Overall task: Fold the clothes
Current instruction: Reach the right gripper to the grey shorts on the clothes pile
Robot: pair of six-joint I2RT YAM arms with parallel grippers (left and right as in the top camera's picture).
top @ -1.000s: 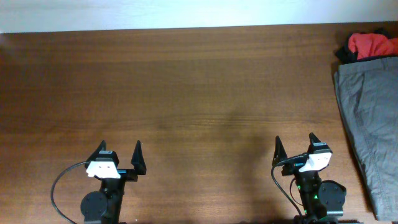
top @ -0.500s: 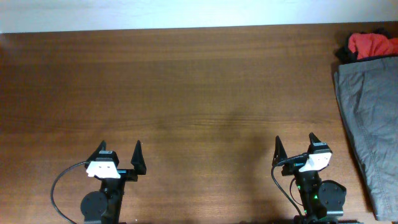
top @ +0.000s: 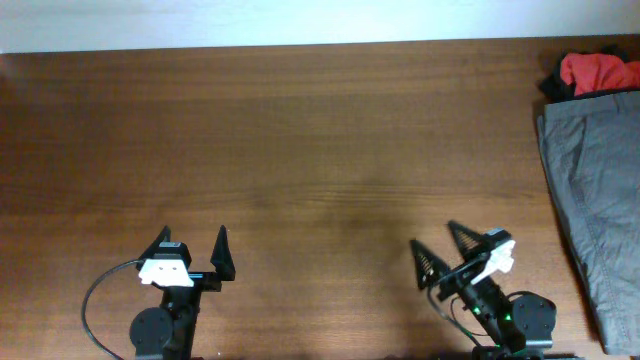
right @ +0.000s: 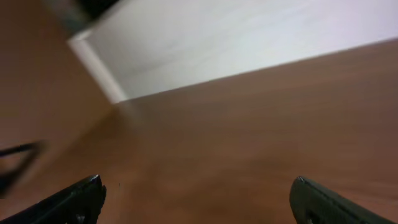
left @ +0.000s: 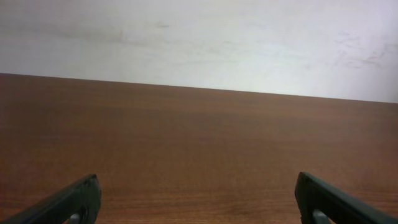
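The left end effector (top: pixel 192 242) sits by the near edge of the worktop (top: pixel 300 130), left of centre, with its jaws spread wide and nothing between them. In the left wrist view its two dark fingers (left: pixel 74 200) stand at the lower corners with only bare wood between them and a pale wall (left: pixel 199 43) beyond.

The right end effector (top: pixel 434 240) is also by the near edge, right of centre, and it too is wide open and empty. It is angled toward the far left rather than straight across. Its wrist view is tilted and blurred, and shows fingers (right: pixel 78 198) far apart above bare wood.

The clothes lie at the right edge, well apart from both end effectors. The grey garment (top: pixel 590 190) is spread flat and wrinkled. Its long axis runs from far to near along the right edge, and its left border slants rightward toward the near edge. Part of it runs out of view. At the far right corner a red garment (top: pixel 598 70) is bunched on a dark garment (top: pixel 553 88), both touching the grey one's far end.
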